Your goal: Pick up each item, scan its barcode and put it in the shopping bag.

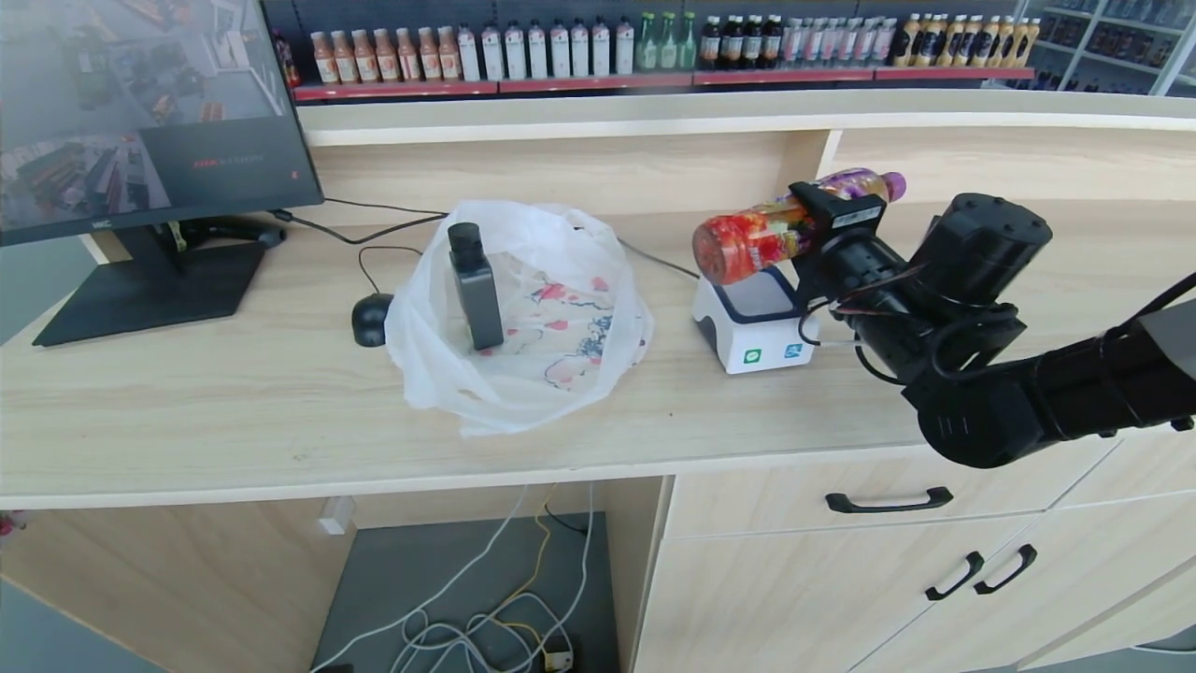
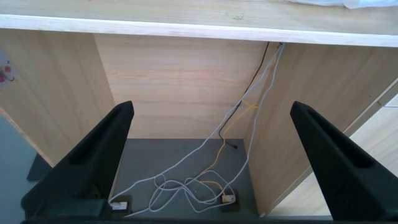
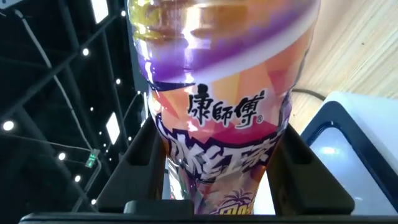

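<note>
One wooden counter (image 1: pixel 187 402), shopping bag (image 1: pixel 570 327), bottle (image 1: pixel 752 241), shelves (image 1: pixel 598 86)

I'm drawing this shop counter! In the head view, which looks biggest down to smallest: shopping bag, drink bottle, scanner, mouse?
1. shopping bag
2. drink bottle and scanner: they look about alike. The bottle is held up, maybe nearer the camera, so I won't rank them.
3. mouse

The right arm (image 1: pixel 1074 383) extends forward, right tool (image 1: pixel 824 217) clamped; left tool (image 2: pixel 211 109) sits low, fingers (image 2: pixel 93 155) spread wide.

The counter (image 1: pixel 234 402) carries monitor (image 1: pixel 140 103), mouse (image 1: pixel 371 320), shopping bag (image 1: pixel 561 327), scanner (image 1: pixel 757 322).
</note>
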Controlling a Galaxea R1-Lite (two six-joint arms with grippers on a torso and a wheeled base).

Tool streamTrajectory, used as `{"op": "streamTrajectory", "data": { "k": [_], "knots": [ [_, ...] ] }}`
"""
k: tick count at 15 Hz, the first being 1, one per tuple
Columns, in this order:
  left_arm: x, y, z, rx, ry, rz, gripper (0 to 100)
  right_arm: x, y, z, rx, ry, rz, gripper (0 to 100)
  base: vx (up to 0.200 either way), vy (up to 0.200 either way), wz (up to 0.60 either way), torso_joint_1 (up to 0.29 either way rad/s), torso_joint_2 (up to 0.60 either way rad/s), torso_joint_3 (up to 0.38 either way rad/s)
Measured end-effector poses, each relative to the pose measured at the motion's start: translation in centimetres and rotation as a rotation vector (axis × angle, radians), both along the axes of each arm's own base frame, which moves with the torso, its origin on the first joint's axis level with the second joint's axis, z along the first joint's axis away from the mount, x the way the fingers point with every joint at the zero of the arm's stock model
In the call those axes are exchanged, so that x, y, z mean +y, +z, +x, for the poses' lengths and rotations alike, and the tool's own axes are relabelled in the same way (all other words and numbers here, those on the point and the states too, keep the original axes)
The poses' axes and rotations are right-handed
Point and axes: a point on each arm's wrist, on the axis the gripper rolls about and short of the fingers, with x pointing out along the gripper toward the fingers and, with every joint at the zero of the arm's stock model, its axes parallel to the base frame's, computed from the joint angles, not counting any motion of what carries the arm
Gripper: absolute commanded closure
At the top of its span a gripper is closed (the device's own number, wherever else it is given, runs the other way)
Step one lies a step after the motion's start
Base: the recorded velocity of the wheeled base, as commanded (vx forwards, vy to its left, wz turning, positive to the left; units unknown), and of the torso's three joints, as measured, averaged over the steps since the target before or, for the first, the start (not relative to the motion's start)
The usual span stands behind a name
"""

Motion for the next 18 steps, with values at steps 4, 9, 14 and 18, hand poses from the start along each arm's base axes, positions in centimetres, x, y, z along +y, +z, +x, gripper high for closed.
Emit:
{"op": "streamTrajectory", "data": {
  "k": [4,9,14,18],
  "knots": [
    [0.0,0.0,0.0,0.0,0.0,0.0,0,0.0,-0.6,0.3,0.013,-0.002,-0.005,100,0.0,0.0,0.0,0.0,0.0,0.0],
    [0.0,0.0,0.0,0.0,0.0,0.0,0,-0.1,-1.5,0.3,0.04,-0.006,-0.014,100,0.0,0.0,0.0,0.0,0.0,0.0],
    [0.0,0.0,0.0,0.0,0.0,0.0,0,-0.8,-2.1,0.2,0.059,-0.021,-0.018,100,0.0,0.0,0.0,0.0,0.0,0.0],
    [0.0,0.0,0.0,0.0,0.0,0.0,0,-0.9,-2.0,0.2,0.062,-0.022,-0.021,100,0.0,0.0,0.0,0.0,0.0,0.0]
  ]
}}
